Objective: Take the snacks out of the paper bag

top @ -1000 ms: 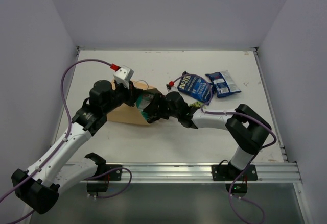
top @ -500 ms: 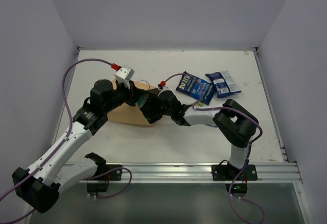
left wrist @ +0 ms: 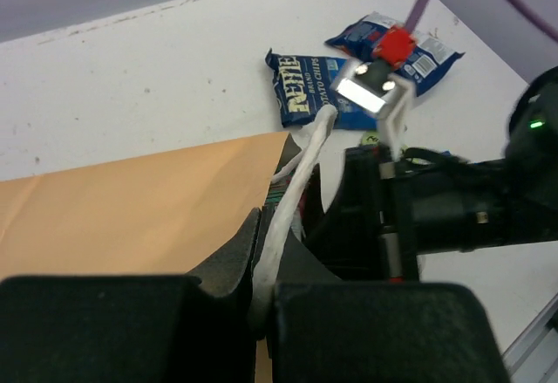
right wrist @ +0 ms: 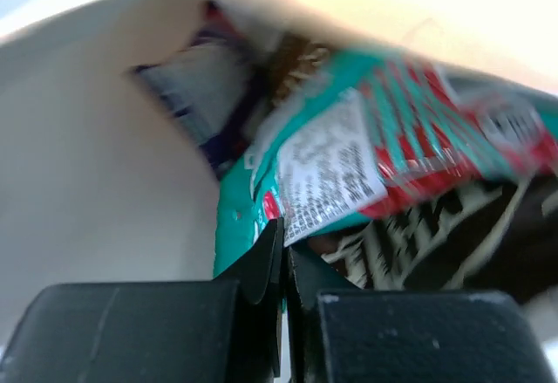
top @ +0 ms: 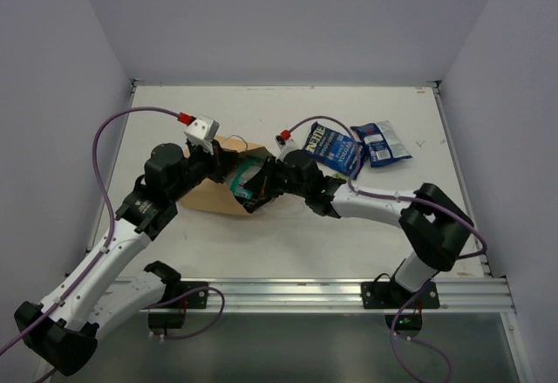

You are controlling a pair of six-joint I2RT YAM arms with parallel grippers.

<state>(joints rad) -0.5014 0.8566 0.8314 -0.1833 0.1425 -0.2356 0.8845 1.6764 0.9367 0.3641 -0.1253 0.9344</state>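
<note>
The tan paper bag (top: 207, 196) lies on its side, its mouth facing right. My left gripper (top: 227, 167) is shut on the bag's white string handle (left wrist: 302, 172), holding the mouth up; the tan bag wall (left wrist: 131, 200) fills the left of the left wrist view. At the bag mouth my right gripper (top: 264, 182) is shut on the edge of a teal-white packet (right wrist: 349, 165), which also shows from above as the teal packet (top: 239, 182). More snacks lie inside: a purple-white pack (right wrist: 205, 95) and a dark packet (right wrist: 436, 235). The dark blue chip bag (top: 335, 149) and the blue-white packet (top: 380, 143) lie on the table.
The right arm's wrist camera (left wrist: 370, 91) sits just beyond the bag mouth in the left wrist view. The two loose packets lie behind the right arm, towards the back. The table's metal rail (top: 288, 294) runs along the near edge, and walls close in on three sides.
My right gripper has gone from open to shut, now pinching the teal-white packet at the bag mouth. The left arm has shifted slightly left, still holding the handle.
</note>
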